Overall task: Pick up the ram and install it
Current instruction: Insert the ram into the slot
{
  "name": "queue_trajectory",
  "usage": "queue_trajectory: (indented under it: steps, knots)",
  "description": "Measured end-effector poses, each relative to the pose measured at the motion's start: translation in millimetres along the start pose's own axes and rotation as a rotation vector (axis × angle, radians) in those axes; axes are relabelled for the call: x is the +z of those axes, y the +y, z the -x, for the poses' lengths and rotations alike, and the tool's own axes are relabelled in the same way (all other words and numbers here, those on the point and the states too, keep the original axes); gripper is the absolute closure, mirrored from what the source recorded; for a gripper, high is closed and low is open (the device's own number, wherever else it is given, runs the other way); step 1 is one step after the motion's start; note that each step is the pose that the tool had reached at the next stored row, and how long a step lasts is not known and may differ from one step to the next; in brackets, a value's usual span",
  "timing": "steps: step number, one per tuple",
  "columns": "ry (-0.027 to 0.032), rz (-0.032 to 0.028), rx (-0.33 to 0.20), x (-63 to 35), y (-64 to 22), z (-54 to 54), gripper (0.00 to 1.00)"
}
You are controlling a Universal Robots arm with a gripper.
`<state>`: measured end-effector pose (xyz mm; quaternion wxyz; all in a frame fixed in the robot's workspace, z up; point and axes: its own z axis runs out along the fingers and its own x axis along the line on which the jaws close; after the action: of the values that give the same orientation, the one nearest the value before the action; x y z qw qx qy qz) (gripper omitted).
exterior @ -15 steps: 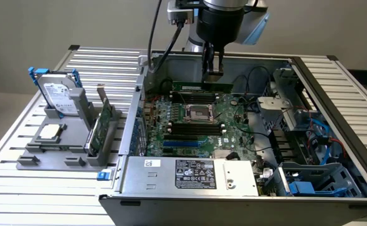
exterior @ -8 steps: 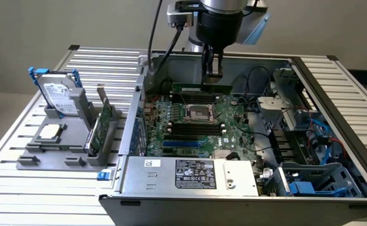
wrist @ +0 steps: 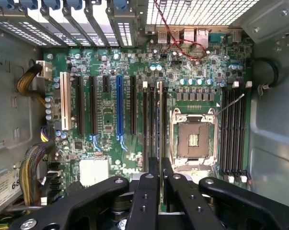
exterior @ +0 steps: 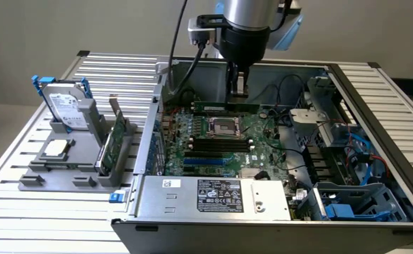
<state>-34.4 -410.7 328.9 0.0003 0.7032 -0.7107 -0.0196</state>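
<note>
Robotics lab: opened PC case [exterior: 263, 235] on slatted aluminium table [exterior: 115, 69], grey parts fixture [exterior: 58, 179].

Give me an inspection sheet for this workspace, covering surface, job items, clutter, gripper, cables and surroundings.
Surface: slatted metal table carrying an open computer case.
Job's things: ram held edge-on over the motherboard, beside the CPU socket; seating unclear.
Clutter: grey holder with hard drive and circuit card.
Gripper: gripper shut on the ram.
Cables: black cable along the arm; yellow-black bundle inside case.
Surroundings: plain wall.
</note>
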Motion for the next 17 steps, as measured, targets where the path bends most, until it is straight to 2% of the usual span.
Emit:
queue_trajectory:
  steps: [17]
  knots:
    - [0.0, 0.0, 0.0, 30.8, -0.8, -4.4, 0.86]
